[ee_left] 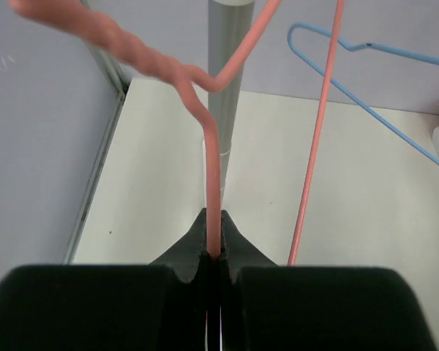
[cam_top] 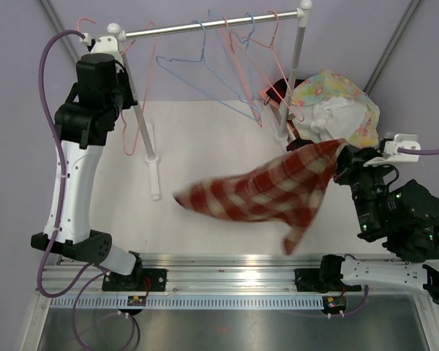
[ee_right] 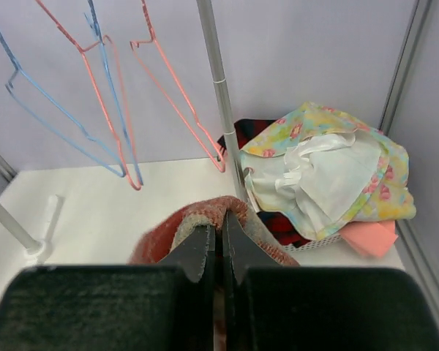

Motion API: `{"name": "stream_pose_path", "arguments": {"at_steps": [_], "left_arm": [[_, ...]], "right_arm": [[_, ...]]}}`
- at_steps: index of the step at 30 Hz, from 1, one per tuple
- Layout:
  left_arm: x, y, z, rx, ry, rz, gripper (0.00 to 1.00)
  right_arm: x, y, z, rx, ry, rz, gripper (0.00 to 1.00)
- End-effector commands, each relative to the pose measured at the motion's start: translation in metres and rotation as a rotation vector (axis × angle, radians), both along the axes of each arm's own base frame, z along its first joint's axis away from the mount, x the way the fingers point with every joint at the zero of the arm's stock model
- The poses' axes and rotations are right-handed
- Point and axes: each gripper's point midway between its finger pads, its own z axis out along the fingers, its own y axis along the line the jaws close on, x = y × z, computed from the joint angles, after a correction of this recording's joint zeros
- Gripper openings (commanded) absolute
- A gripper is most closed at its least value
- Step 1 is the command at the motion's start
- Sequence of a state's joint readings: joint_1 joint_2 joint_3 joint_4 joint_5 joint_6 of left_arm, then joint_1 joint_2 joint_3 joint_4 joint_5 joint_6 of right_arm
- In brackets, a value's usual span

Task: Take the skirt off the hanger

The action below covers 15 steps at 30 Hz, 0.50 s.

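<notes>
Left gripper (ee_left: 214, 232): I see its fingers pressed together on the wire of a pink hanger (ee_left: 213, 168), up beside the left end of the rail (cam_top: 175, 28). Right gripper (ee_right: 221, 238): I see its fingers pinched nearly shut on one edge of the skirt (cam_top: 267, 191). The skirt, checked red and cream, hangs free of every hanger and stretches leftward from that grip above the white table (cam_top: 205, 139).

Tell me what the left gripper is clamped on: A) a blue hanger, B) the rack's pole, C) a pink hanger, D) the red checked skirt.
C: the left wrist view shows the left gripper shut on the wire of the pink hanger, while the right gripper holds the red checked skirt.
</notes>
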<state>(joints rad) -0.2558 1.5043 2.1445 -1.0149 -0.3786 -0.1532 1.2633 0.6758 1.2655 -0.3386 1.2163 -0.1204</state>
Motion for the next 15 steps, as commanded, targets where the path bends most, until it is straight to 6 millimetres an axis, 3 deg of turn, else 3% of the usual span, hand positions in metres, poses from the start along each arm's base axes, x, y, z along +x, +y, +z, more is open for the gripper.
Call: {"name": "stream_pose_path", "arguments": {"at_steps": [1, 3, 5, 9, 10, 12, 13, 14, 15], "left_arm": [[-0.009, -0.020, 0.035, -0.044, -0.135, -0.125, 0.00], [-0.016, -0.041, 0.037, -0.047, -0.145, -0.217, 0.00], [-0.022, -0.055, 0.041, -0.061, -0.160, -0.287, 0.00], [-0.031, -0.062, 0.041, -0.075, -0.160, -0.328, 0.00], [-0.035, -0.062, 0.040, -0.076, -0.164, -0.336, 0.00], [-0.039, -0.065, 0.040, -0.080, -0.171, -0.361, 0.00], [-0.043, -0.065, 0.039, -0.082, -0.172, -0.365, 0.00], [-0.045, -0.066, 0.039, -0.085, -0.173, -0.376, 0.00], [-0.047, -0.066, 0.038, -0.085, -0.173, -0.377, 0.00]], "right_arm": [[0.013, 0.026, 0.007, -0.148, -0.013, -0.042, 0.00], [0.024, 0.046, 0.003, -0.281, -0.008, -0.060, 0.00], [0.037, 0.049, 0.008, -0.275, -0.016, -0.087, 0.00], [0.081, 0.033, 0.017, -0.234, 0.010, -0.105, 0.00], [0.094, 0.012, 0.019, -0.248, 0.021, -0.183, 0.00], [0.117, 0.003, 0.030, -0.261, 0.019, -0.210, 0.00], [0.130, -0.025, 0.034, -0.255, 0.027, -0.290, 0.00], [0.133, -0.035, 0.051, -0.226, -0.001, -0.308, 0.00], [0.153, -0.034, 0.050, -0.224, 0.005, -0.296, 0.00]]}}
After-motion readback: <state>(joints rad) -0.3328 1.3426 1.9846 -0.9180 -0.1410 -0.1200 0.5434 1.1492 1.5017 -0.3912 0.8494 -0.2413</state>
